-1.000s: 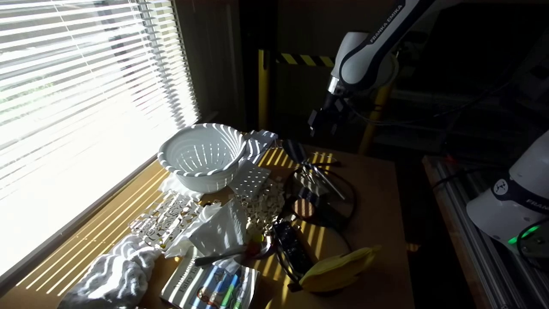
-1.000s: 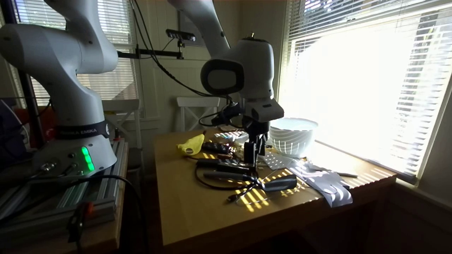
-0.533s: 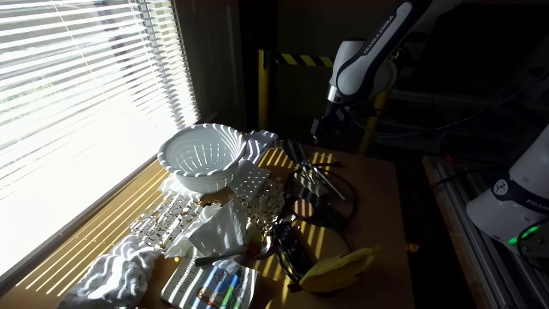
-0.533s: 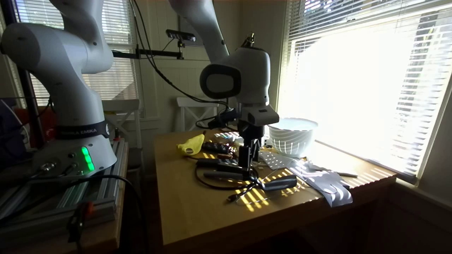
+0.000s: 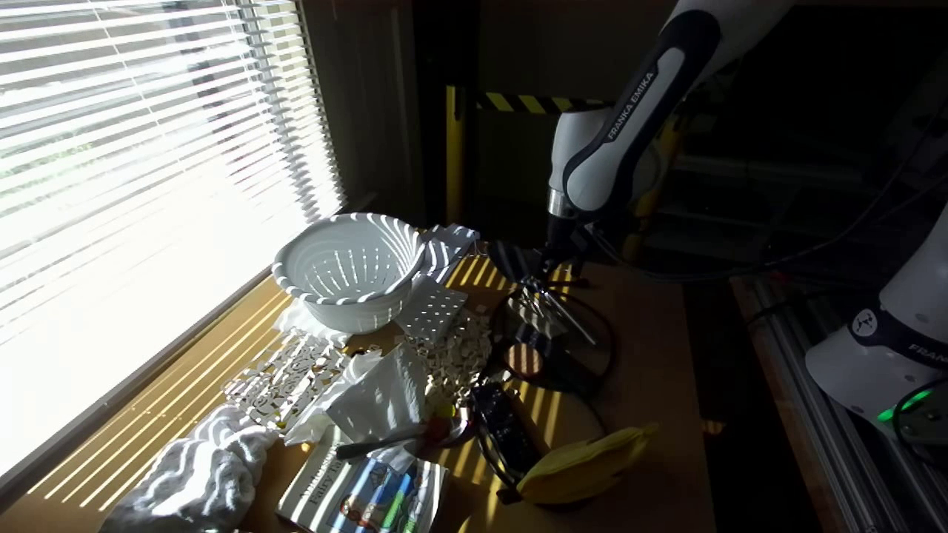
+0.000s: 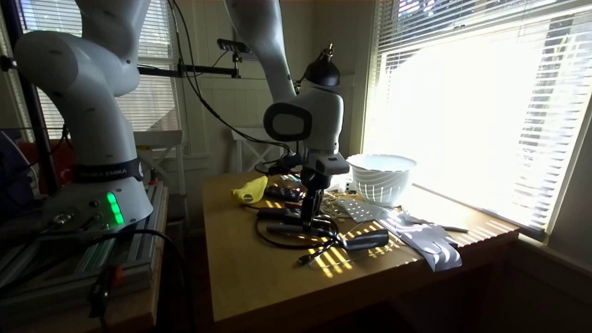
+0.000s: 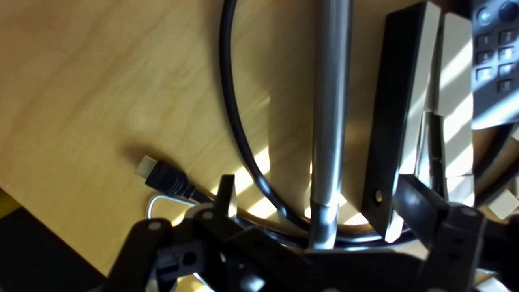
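Tool (image 7: 322, 196): spread wide, holding nothing that I can see.
Silver-handled utensil (image 7: 330, 117): lying on the desk (image 6: 259, 286), running lengthwise between the parted fingers (image 7: 419, 202).
Black cable (image 7: 236, 121): loops beneath the utensil.
White colander (image 5: 355, 314): near the bright, slatted window (image 5: 163, 185).

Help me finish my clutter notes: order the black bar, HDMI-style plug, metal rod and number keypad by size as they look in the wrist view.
Largest: black bar and metal rod, too close to rank; the latter runs off the top.
Next: number keypad, cropped at the corner.
Smallest: HDMI-style plug.
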`<state>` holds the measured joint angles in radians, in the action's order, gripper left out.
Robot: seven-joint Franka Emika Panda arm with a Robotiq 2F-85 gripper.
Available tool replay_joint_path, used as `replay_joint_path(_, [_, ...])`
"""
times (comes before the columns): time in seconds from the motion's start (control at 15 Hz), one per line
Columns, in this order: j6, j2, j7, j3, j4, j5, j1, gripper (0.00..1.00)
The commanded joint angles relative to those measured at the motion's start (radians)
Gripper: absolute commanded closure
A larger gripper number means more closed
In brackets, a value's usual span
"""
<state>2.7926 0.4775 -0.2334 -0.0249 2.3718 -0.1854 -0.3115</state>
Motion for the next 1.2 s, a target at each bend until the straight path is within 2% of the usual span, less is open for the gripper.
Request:
replay_joint_path(0.0, [-0.038, 0.045, 0.020, -0.028, -0.045, -0.054, 0.029, 0.00])
replay_joint_path(0.33, [-0.033, 0.083, 0.020, -0.027, -0.083, -0.098, 0.021, 0.00])
replay_joint_path(0.53, [-0.040, 0.107, -0.002, -0.031, -0.115, -0.100, 0.049, 0.00])
replay_joint_path(0.67, [-0.044, 0.119, -0.018, -0.042, -0.129, -0.091, 0.071, 0.09])
replay_joint_path(0.73, [-0.051, 0.125, -0.023, -0.047, -0.136, -0.090, 0.076, 0.18])
replay_joint_path(0.8, [-0.058, 0.131, -0.027, -0.050, -0.144, -0.091, 0.079, 0.21])
replay_joint_path(0.87, [-0.070, 0.137, -0.030, -0.057, -0.154, -0.089, 0.082, 0.28])
replay_joint_path(0.93, [-0.080, 0.145, -0.031, -0.060, -0.162, -0.091, 0.080, 0.38])
replay_joint_path(1.13, [-0.111, 0.171, -0.039, -0.072, -0.194, -0.091, 0.079, 0.35])
